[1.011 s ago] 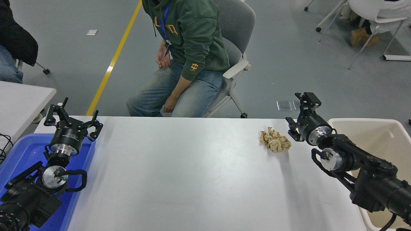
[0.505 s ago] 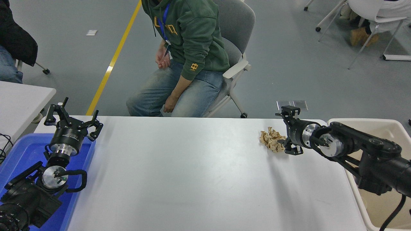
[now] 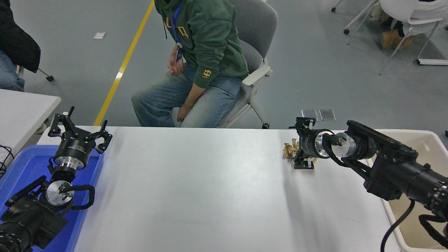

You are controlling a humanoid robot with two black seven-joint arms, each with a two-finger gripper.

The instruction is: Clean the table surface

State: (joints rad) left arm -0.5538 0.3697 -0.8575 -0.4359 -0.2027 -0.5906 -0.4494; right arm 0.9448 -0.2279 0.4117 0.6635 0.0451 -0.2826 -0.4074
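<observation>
The white table surface (image 3: 210, 182) fills the middle of the head view. A crumpled brown paper wad (image 3: 288, 149) lies on it at the far right, partly hidden behind my right gripper (image 3: 296, 147). That gripper points left, low over the table, with its jaws open above the wad. My left gripper (image 3: 79, 133) is parked at the lower left, open and empty, above a blue bin.
A beige plastic bin (image 3: 425, 140) stands off the table's right edge, under my right arm. A blue bin (image 3: 21, 164) sits at the left edge. A smaller grey-white table (image 3: 21, 108) is at far left. A person (image 3: 203, 52) sits on a chair beyond the far edge.
My right gripper has swung down and left from above the bin's corner to the wad, and its jaws are still above it. The seated person shifted slightly left. The left arm has not moved.
</observation>
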